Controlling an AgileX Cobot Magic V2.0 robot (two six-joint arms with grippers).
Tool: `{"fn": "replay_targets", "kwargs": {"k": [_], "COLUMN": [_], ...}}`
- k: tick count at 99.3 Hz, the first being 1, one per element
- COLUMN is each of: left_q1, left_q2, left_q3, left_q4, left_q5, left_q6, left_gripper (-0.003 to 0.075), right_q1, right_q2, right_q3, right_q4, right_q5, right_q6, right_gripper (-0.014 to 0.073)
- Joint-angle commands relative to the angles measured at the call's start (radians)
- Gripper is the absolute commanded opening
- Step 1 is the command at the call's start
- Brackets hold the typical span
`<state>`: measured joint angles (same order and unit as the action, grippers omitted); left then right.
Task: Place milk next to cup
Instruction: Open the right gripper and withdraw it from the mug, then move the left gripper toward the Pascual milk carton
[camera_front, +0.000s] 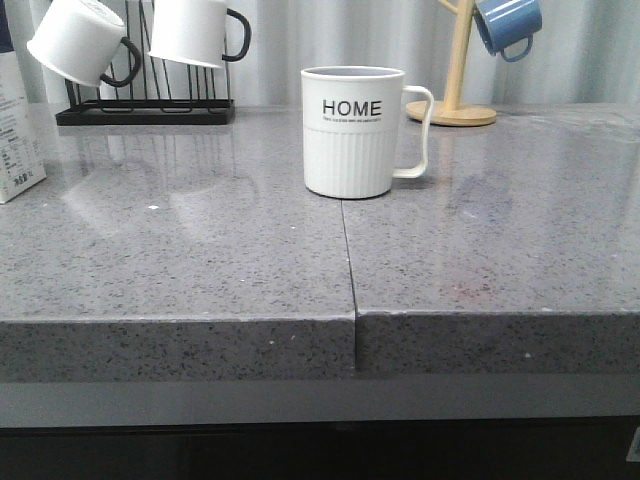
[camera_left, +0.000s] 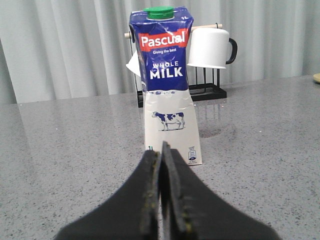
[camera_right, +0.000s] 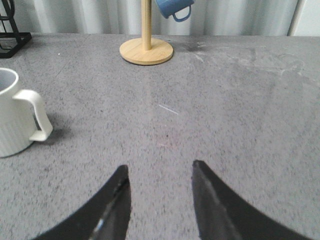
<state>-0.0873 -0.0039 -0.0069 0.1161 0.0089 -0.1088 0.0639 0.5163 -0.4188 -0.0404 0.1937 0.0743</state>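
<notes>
The milk (camera_left: 167, 85), a tall white carton with a dark blue top and a green cap, stands upright on the grey counter; in the front view only its edge (camera_front: 15, 130) shows at the far left. My left gripper (camera_left: 160, 149) is shut with nothing in it, a short way in front of the carton. The cup (camera_front: 352, 130), a white ribbed mug lettered "HOME", stands mid-counter with its handle to the right; its handle side (camera_right: 17, 115) shows in the right wrist view. My right gripper (camera_right: 160, 170) is open over bare counter, right of the cup. Neither gripper shows in the front view.
A black rack (camera_front: 145, 110) holding white mugs with black handles (camera_front: 200, 30) stands at the back left, behind the milk. A wooden stand (camera_front: 455, 100) with a blue mug (camera_front: 508, 25) is at the back right. A seam (camera_front: 348, 260) splits the counter below the cup.
</notes>
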Motion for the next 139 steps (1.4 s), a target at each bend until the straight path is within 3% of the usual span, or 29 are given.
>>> {"fn": "replay_targets", "kwargs": {"k": [1, 12, 26, 58, 130, 139], "left_q1": [0.002, 0.002, 0.002, 0.002, 0.002, 0.002], "left_q2": [-0.034, -0.034, -0.034, -0.034, -0.034, -0.022], "left_q3": [0.05, 0.05, 0.05, 0.05, 0.045, 0.002], "left_q4": [-0.008, -0.008, -0.008, -0.008, -0.006, -0.039], "left_q5": [-0.079, -0.079, -0.079, -0.079, -0.114, -0.037], "left_q6": [-0.01, -0.01, -0.01, -0.01, -0.01, -0.01], "left_gripper": [-0.0021, -0.0021, -0.0021, -0.0021, -0.0021, -0.0021], "right_q1": [-0.007, -0.007, -0.007, -0.007, -0.007, -0.007], "right_q2": [-0.08, -0.184, -0.28, -0.32, -0.32, -0.32], "right_q3": [0.026, 0.082, 0.109, 0.109, 0.109, 0.109], "right_q4": [-0.019, -0.027, -0.03, -0.037, -0.037, -0.037], "right_q5": [-0.067, -0.054, 0.031, 0.035, 0.035, 0.035], "right_q6": [0.027, 0.049, 0.048, 0.047, 0.047, 0.047], "right_gripper": [0.0318, 0.0309, 0.0232, -0.0074, -0.0068, -0.0068]}}
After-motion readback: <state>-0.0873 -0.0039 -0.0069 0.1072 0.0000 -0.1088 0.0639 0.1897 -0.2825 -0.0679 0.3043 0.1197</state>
